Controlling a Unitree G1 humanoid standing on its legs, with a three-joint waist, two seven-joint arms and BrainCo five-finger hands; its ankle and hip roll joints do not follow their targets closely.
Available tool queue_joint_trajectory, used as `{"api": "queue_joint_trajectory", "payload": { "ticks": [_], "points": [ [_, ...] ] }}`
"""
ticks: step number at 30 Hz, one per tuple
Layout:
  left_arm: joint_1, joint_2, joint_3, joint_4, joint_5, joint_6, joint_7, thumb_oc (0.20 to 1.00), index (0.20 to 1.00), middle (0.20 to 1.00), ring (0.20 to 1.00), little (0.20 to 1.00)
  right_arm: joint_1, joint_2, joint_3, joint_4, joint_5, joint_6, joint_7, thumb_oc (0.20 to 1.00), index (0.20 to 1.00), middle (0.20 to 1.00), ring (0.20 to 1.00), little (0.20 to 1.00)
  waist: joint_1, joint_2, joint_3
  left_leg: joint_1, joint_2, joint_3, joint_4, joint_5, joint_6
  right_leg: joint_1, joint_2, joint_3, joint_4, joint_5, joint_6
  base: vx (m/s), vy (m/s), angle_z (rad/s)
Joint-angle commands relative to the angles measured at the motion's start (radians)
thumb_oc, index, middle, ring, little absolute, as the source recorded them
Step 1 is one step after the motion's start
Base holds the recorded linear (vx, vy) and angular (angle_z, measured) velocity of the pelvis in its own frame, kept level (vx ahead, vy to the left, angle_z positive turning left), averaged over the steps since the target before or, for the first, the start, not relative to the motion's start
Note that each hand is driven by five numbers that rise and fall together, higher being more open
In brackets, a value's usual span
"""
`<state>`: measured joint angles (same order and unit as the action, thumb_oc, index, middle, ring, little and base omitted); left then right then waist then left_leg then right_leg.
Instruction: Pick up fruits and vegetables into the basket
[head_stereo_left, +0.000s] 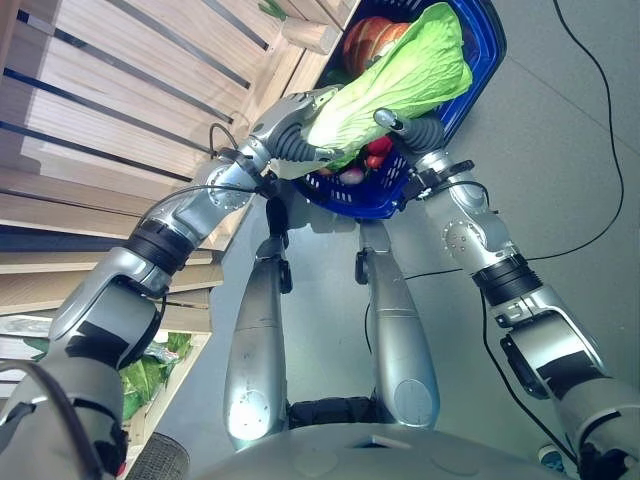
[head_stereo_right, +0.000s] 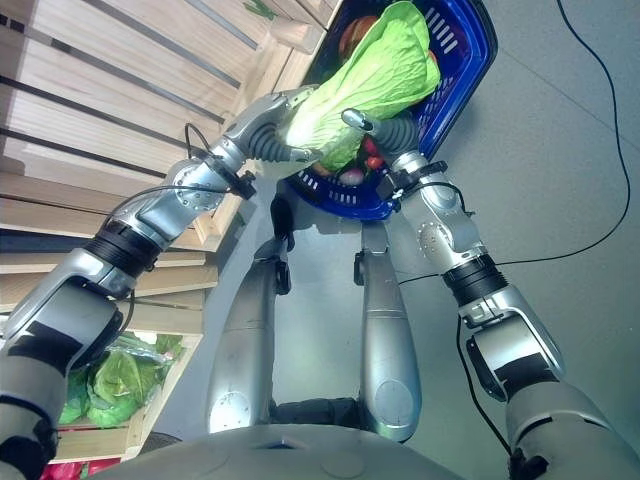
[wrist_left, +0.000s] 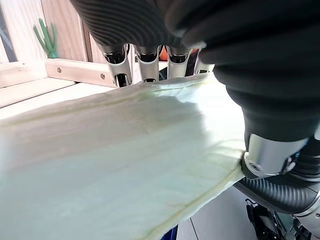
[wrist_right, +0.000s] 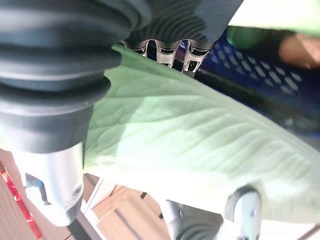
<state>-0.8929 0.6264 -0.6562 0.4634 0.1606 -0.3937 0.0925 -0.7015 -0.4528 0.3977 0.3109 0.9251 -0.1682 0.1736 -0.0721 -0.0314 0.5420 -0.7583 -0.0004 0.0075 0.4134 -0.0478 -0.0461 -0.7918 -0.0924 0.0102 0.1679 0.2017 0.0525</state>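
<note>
my wooden slatted shelf (head_stereo_left: 120, 110) runs along my left, pale planks with dark gaps, and the grey floor (head_stereo_left: 560, 150) spreads out to my right. ahead of me on that floor sits the blue basket (head_stereo_left: 480, 50), its mesh wall showing, with an orange-red vegetable (head_stereo_left: 365, 40) at its far end and small red pieces (head_stereo_left: 375, 155) near the front rim. the cabbage (head_stereo_left: 400, 75) is long and leafy, bright green at the far end and paling to yellow-white at the stalk end nearest me, its veins clear on the broad outer leaf; it hangs just over the basket, held in my left hand. my left hand (head_stereo_left: 290, 125) is reached forward and clasps the pale stalk end, fingers (wrist_left: 145, 60) over the top of the leaf. my right hand (head_stereo_left: 405, 125) comes in from the other side and is open at the cabbage's flank, fingers (wrist_right: 167, 52) across the leaf and thumb underneath. more leafy greens (head_stereo_right: 110, 380) lie in a lower crate by my left arm.
</note>
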Motion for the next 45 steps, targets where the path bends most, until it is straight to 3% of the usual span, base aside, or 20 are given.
{"api": "queue_joint_trajectory", "payload": {
  "ticks": [1, 8, 9, 10, 27, 28, 32, 37, 45],
  "points": [
    [-0.002, -0.007, -0.029, -0.127, -0.017, -0.024, -0.040, 0.200, 0.200, 0.200, 0.200, 0.200, -0.011, 0.030, -0.015, -0.149, 0.057, -0.025, 0.100, 1.000, 1.000, 1.000, 1.000, 1.000, 0.030, 0.009, -0.022, 0.050, -0.013, -0.008, -0.176, 0.101, -0.018, 0.058, 0.023, -0.083, 0.117, -0.128, 0.066, 0.00, 0.000, 0.00],
    [-0.003, -0.009, -0.041, -0.129, -0.023, -0.006, -0.060, 0.200, 0.200, 0.200, 0.200, 0.200, 0.001, 0.045, -0.018, -0.159, 0.106, -0.045, 0.146, 1.000, 1.000, 1.000, 1.000, 1.000, 0.030, 0.008, -0.022, 0.050, -0.015, -0.011, -0.173, 0.094, -0.018, 0.058, 0.022, -0.085, 0.117, -0.133, 0.067, 0.00, 0.000, 0.00],
    [-0.001, -0.011, -0.041, -0.128, -0.021, -0.003, -0.064, 0.200, 0.200, 0.200, 0.200, 0.200, 0.002, 0.047, -0.018, -0.161, 0.104, -0.059, 0.146, 0.539, 0.539, 0.539, 0.539, 0.539, 0.030, 0.008, -0.022, 0.051, -0.015, -0.011, -0.175, 0.093, -0.017, 0.059, 0.022, -0.086, 0.116, -0.133, 0.067, 0.00, 0.000, 0.00],
    [-0.005, -0.010, -0.040, -0.127, -0.021, -0.002, -0.068, 0.200, 0.200, 0.200, 0.200, 0.200, -0.003, 0.047, -0.024, -0.160, 0.111, -0.069, 0.150, 0.200, 0.200, 0.200, 0.200, 0.200, 0.029, 0.009, -0.022, 0.046, -0.016, -0.011, -0.178, 0.100, -0.017, 0.055, 0.021, -0.087, 0.111, -0.127, 0.067, 0.00, 0.000, 0.00],
    [0.005, -0.012, -0.040, -0.122, -0.010, 0.044, -0.014, 0.200, 0.200, 0.200, 0.200, 0.200, 0.003, 0.033, -0.021, -0.149, 0.084, -0.104, 0.140, 0.200, 0.200, 0.200, 0.200, 0.200, 0.029, 0.007, -0.022, 0.044, -0.018, -0.014, -0.180, 0.103, -0.018, 0.059, 0.021, -0.089, 0.105, -0.126, 0.067, 0.00, 0.000, 0.00],
    [0.012, -0.020, -0.031, -0.112, -0.022, 0.067, 0.014, 1.000, 1.000, 1.000, 1.000, 1.000, -0.001, 0.035, -0.021, -0.151, 0.075, -0.102, 0.128, 0.200, 0.200, 0.200, 0.200, 0.200, 0.030, 0.006, -0.022, 0.046, -0.018, -0.015, -0.183, 0.105, -0.017, 0.061, 0.021, -0.089, 0.102, -0.126, 0.067, 0.00, 0.000, 0.00],
    [0.040, -0.027, -0.002, -0.101, -0.040, 0.068, 0.116, 1.000, 1.000, 1.000, 1.000, 1.000, 0.004, 0.032, -0.018, -0.145, 0.076, -0.115, 0.120, 0.200, 0.200, 0.200, 0.200, 0.200, 0.036, 0.007, -0.022, 0.052, -0.019, -0.018, -0.181, 0.098, -0.018, 0.068, 0.021, -0.090, 0.104, -0.132, 0.068, 0.00, 0.000, 0.00],
    [0.119, -0.085, 0.120, -0.078, -0.072, 0.027, 0.360, 1.000, 1.000, 1.000, 1.000, 1.000, 0.020, 0.049, -0.029, -0.146, 0.058, -0.127, 0.111, 0.200, 0.200, 0.200, 0.200, 0.200, 0.047, 0.001, -0.022, 0.053, -0.025, -0.029, -0.182, 0.098, -0.015, 0.070, 0.024, -0.095, 0.105, -0.136, 0.065, 0.00, -0.006, 0.00],
    [0.153, -0.118, 0.225, -0.067, -0.049, 0.051, 0.504, 1.000, 1.000, 1.000, 1.000, 1.000, 0.028, 0.074, -0.061, -0.157, 0.020, -0.118, 0.086, 0.200, 0.200, 0.200, 0.200, 0.200, 0.057, -0.004, -0.022, 0.055, -0.030, -0.038, -0.178, 0.098, -0.017, 0.074, 0.026, -0.103, 0.114, -0.143, 0.059, -0.01, -0.020, 0.05]
  ]
}}
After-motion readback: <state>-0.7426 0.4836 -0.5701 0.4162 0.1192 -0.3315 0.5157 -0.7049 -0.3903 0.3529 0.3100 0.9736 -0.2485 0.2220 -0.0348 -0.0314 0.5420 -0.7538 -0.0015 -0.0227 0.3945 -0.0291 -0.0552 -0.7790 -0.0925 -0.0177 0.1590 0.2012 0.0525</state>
